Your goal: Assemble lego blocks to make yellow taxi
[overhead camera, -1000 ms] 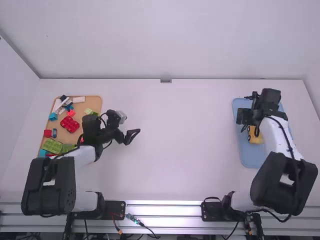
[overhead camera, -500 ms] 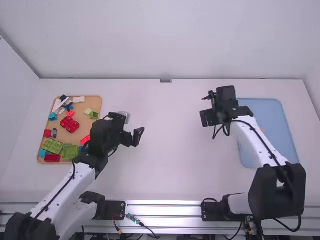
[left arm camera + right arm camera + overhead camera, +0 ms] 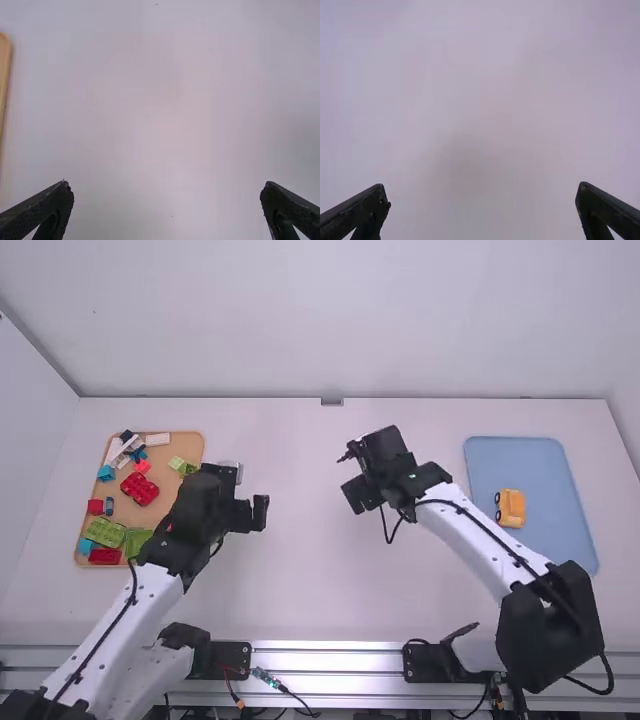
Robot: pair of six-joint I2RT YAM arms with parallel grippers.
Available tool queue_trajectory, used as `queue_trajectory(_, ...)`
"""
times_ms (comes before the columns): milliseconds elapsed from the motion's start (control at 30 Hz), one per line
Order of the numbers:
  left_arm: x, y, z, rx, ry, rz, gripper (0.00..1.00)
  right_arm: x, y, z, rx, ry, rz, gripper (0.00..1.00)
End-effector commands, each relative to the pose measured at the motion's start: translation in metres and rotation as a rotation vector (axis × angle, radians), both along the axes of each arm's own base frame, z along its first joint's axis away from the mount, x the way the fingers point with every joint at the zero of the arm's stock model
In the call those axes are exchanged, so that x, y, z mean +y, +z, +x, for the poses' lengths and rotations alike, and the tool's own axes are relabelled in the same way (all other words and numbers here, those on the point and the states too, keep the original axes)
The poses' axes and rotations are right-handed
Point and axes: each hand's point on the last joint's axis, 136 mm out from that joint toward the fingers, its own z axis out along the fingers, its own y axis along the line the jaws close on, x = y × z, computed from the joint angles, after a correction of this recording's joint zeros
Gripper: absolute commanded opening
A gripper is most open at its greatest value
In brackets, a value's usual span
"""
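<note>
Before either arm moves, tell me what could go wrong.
The right forearm slants close beside the yellow block car, so a low swing back over the blue tray might knock it.
Both open grippers, left and right, hang inward of their trays; if both moved toward the middle together, they could collide.
The left gripper is near the tan tray, so a low sweep that way could scatter its loose blocks, such as the red brick.

Prob. robotics lab: 2 arms (image 3: 470, 535) w/ cables (image 3: 290, 697), metal rail (image 3: 325, 661), wht table (image 3: 340, 590).
</note>
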Motion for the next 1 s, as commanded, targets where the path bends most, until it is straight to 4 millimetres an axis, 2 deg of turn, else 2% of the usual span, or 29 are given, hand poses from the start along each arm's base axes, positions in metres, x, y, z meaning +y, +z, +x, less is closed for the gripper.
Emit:
queue_trajectory(0, 0.014, 0.008, 0.0, -0.048, 0.039, 0.031, 0.96, -0.006, 0.015, 0.004, -0.034, -0.046, 0.052, 0.96)
queue_trajectory(133, 0.029, 0.009, -0.001, -0.104, 0.06, 0.064, 0.91, -0.017, 0.02, 0.005, -0.047, -0.103, 0.13, 0.92)
queue_trajectory(367, 0.066, 0.013, -0.007, -0.229, 0.136, 0.133, 0.79, -0.056, 0.031, 0.013, -0.137, -0.243, 0.201, 0.81)
queue_trajectory(433, 0.066, 0.013, -0.009, -0.264, 0.138, 0.13, 0.75, -0.068, 0.035, 0.014, -0.17, -0.273, 0.212, 0.78)
queue_trajectory(700, 0.066, -0.022, -0.034, -0.264, 0.138, 0.13, 0.59, -0.121, 0.048, 0.013, -0.32, -0.403, 0.25, 0.64)
queue_trajectory(833, 0.066, -0.048, -0.048, -0.264, 0.138, 0.13, 0.48, -0.158, 0.056, 0.007, -0.433, -0.494, 0.265, 0.53)
queue_trajectory(900, 0.066, -0.057, -0.052, -0.264, 0.138, 0.13, 0.44, -0.171, 0.059, 0.003, -0.475, -0.527, 0.268, 0.49)
queue_trajectory(967, 0.066, -0.067, -0.056, -0.264, 0.138, 0.13, 0.4, -0.173, 0.052, -0.006, -0.476, -0.533, 0.267, 0.45)
